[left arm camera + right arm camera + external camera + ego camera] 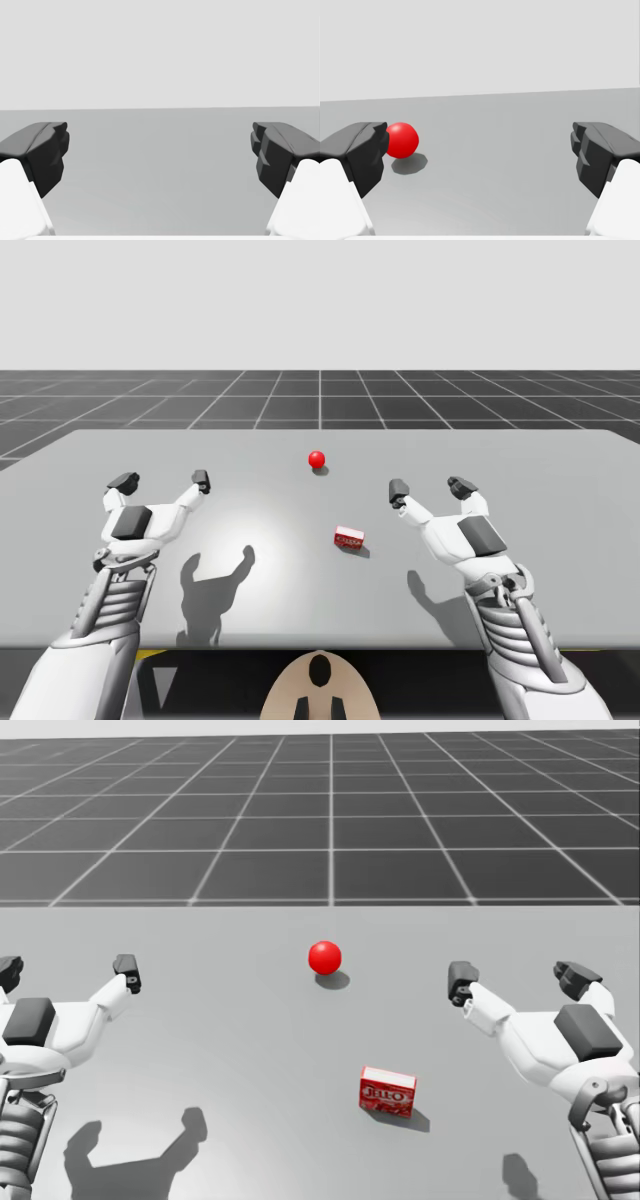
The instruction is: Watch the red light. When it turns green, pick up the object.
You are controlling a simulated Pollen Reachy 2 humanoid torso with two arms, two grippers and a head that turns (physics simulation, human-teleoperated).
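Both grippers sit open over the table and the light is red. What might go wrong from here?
1. The light is red, so reaching now would be premature.
2. The red box is small and lies skewed. My right gripper is nearer but points towards the light, so a hasty grasp might push the box away.
3. My left gripper lies farther off. If both arms reach, they might collide.

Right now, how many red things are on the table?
2: the red ball light at mid-table, farther from me, and a small red box nearer, toward my right gripper. None look hidden.
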